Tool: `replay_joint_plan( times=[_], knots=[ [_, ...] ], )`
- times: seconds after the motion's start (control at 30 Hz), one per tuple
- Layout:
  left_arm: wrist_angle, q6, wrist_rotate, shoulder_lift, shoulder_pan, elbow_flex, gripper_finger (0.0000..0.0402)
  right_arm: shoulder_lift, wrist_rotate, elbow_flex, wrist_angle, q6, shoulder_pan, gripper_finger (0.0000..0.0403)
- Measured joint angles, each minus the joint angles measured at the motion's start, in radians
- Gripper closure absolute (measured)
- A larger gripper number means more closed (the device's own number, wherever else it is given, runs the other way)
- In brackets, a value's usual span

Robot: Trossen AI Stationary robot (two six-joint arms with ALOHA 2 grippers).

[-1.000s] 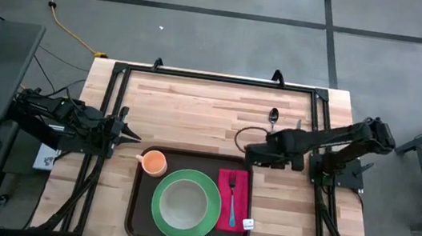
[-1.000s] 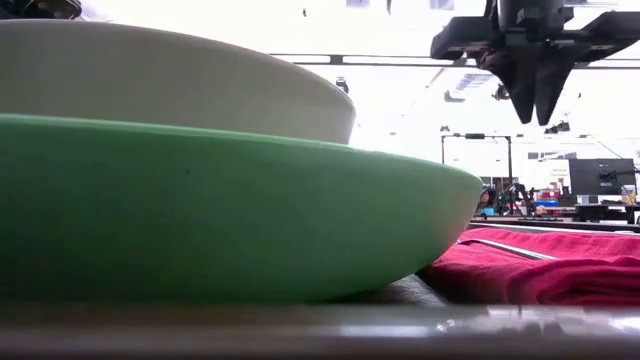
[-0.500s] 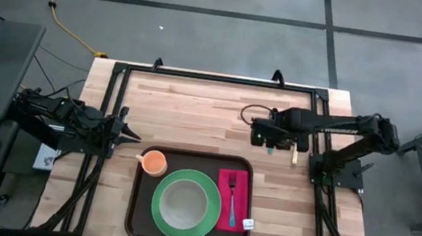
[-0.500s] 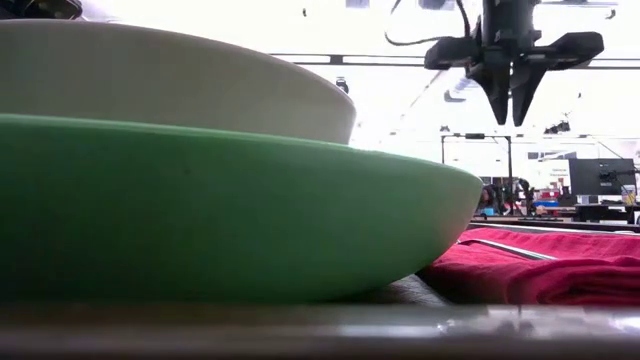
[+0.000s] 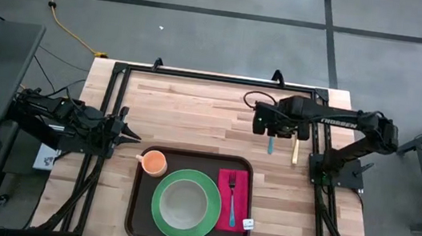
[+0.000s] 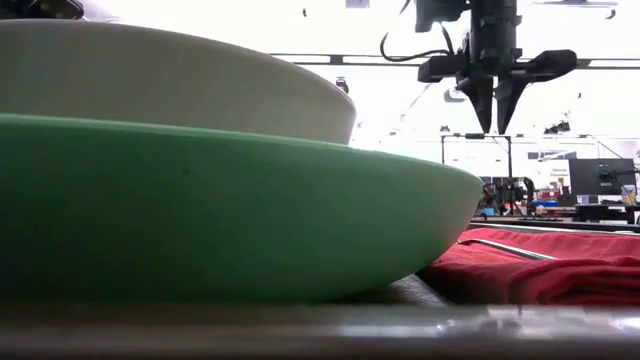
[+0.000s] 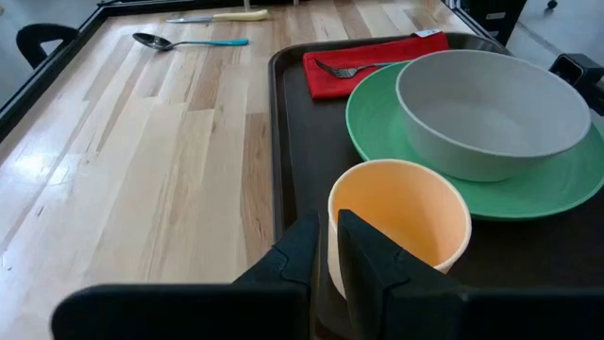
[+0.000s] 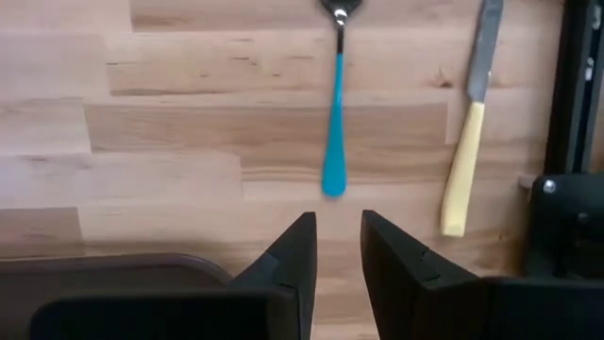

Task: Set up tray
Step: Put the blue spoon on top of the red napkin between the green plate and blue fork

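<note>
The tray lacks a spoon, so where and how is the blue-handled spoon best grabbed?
Take the spoon by its blue handle, probably from straight above. It lies flat on the bare table, apart from the knife, and the right claw hovers just off the handle's end, fingers parted.

Showing a dark brown tray point(image 5: 132, 205) on a pale wooden tabletop point(image 5: 196, 108); carrying a green plate point(image 5: 158, 216), grey bowl point(image 7: 491, 99), orange cup point(image 5: 155, 162), red napkin point(image 5: 243, 198). Lying beyond: a blue-handled spoon point(image 8: 334, 113) and a yellow-handled knife point(image 8: 465, 156).
</note>
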Motion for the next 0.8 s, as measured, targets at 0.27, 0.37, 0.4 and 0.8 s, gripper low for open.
replay_joint_plan(
  times=[0.27, 0.37, 0.4, 0.8],
  knots=[
    [0.0, 0.0, 0.0, 0.0, 0.0, 0.0, 0.0328, 0.0, 0.002, 0.0, 0.065, -0.115, -0.056, 0.0338],
    [0.0, -0.001, 0.0, 0.0, 0.0, 0.0, 0.0328, 0.0, 0.0, 0.0, 0.07, -0.142, -0.083, 0.0336],
    [0.0, -0.004, 0.0, 0.0, 0.0, 0.0, 0.0328, 0.0, -0.003, 0.0, 0.069, -0.143, -0.093, 0.0335],
    [0.0, -0.026, 0.0, 0.0, 0.0, 0.0, 0.0328, 0.0, -0.005, 0.0, 0.069, -0.225, -0.169, 0.031]
  ],
)
